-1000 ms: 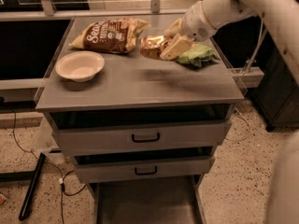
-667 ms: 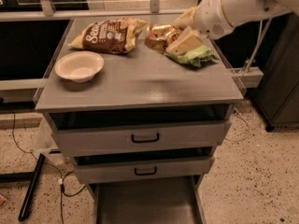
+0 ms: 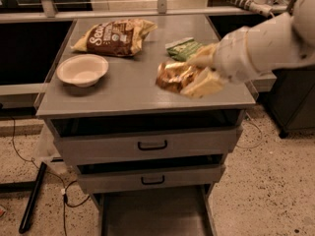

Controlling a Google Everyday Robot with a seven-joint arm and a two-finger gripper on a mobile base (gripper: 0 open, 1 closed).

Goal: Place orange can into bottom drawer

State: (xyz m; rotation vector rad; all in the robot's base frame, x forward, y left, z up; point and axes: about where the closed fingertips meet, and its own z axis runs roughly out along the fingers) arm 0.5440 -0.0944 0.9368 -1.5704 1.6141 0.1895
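The orange can [image 3: 173,76], gold and brown, is held between the cream fingers [image 3: 205,84] of my gripper [image 3: 191,73]. The gripper reaches in from the right and holds the can just over the front right part of the cabinet top [image 3: 123,95]. The bottom drawer [image 3: 152,215] is pulled out below, and its flat grey floor shows. The two drawers above it, with black handles, are only slightly ajar.
A white bowl [image 3: 82,70] sits at the left of the cabinet top. A large brown-and-yellow chip bag [image 3: 115,36] lies at the back. A green bag [image 3: 183,48] lies at the back right, just behind the gripper. Cables run across the floor at the left.
The gripper has moved from the back right, beside the green bag, toward the front edge of the cabinet top, carrying the can with it.
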